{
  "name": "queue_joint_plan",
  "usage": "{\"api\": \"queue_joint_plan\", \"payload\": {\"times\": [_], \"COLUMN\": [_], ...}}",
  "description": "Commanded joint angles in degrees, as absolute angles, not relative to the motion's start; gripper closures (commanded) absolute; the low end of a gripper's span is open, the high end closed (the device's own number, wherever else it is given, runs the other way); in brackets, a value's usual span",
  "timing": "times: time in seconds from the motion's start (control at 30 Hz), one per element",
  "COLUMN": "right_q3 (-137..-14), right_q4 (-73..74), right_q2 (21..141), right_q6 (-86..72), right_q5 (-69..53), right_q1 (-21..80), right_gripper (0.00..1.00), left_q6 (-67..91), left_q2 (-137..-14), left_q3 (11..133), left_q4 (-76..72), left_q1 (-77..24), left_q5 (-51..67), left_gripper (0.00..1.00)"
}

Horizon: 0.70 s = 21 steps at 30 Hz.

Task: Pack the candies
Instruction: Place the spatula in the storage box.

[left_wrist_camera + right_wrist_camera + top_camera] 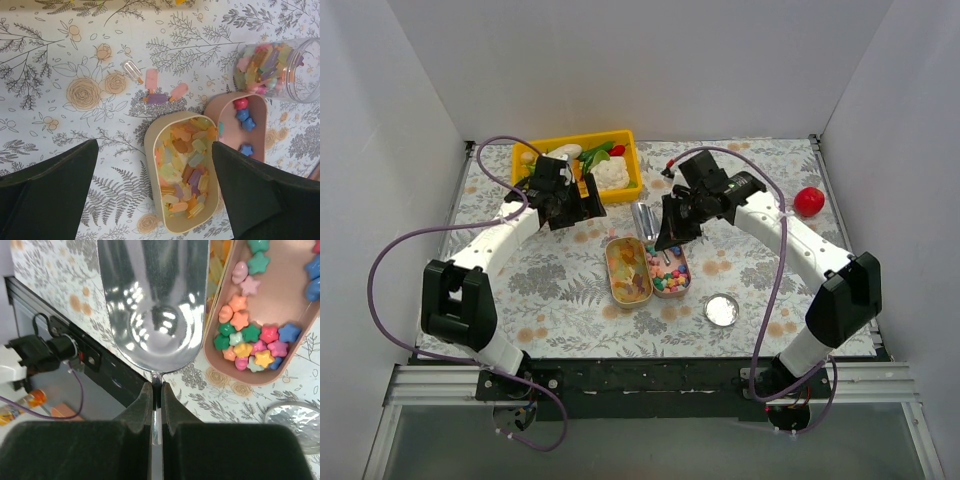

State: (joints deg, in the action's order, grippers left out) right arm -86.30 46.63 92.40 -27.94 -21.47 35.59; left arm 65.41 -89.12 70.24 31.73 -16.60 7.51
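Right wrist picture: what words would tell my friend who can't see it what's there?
The right gripper pinches the thin handle of a shiny, empty metal scoop. Beside the scoop, a pink tray holds colorful star-shaped candies heaped at one end.

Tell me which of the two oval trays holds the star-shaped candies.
The pink oval tray, right of the beige oval tray; that one holds translucent yellow-orange popsicle-shaped candies.

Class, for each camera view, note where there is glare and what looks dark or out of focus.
Right wrist: bright mirror glare on the shiny metal scoop; the right gripper, shut on its handle, is dark and soft. Left wrist: flowered tablecloth and beige oval tin sharp, the open left gripper featureless black. Top external: even light, the round silver disc washed out white.
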Motion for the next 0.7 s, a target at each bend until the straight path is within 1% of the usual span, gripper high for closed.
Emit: {"api": "queue_joint_plan", "payload": {"times": [0.0, 0.2, 0.33, 0.5, 0.67], "right_q3": [-85.5, -85.2, -85.3, -82.8, -83.3], "right_q4": [50.1, 53.8, 56.3, 50.7, 48.8], "right_q2": [88.9, 90.9, 94.3, 97.8, 101.8], "right_q6": [-22.4, -20.6, -19.4, -20.7, -21.3], "right_q5": [-16.8, -18.4, -14.2, -10.6, -9.3], "right_q1": [37.8, 41.6, 46.1, 49.0, 50.0], "right_gripper": [0.99, 0.99, 0.99, 0.99, 0.99], "left_q6": [65.0, 65.6, 66.2, 66.4, 66.5], "left_q2": [-90.3, -91.5, -91.5, -90.8, -89.5], "left_q3": [73.6, 73.7, 72.9, 72.0, 71.1], "left_q4": [31.7, 31.6, 31.4, 31.7, 32.6], "left_q1": [-16.3, -16.3, -16.4, -16.4, -16.3], "left_q5": [6.4, 7.6, 7.6, 7.7, 7.6], "left_gripper": [0.02, 0.02, 0.02, 0.02, 0.02]}}
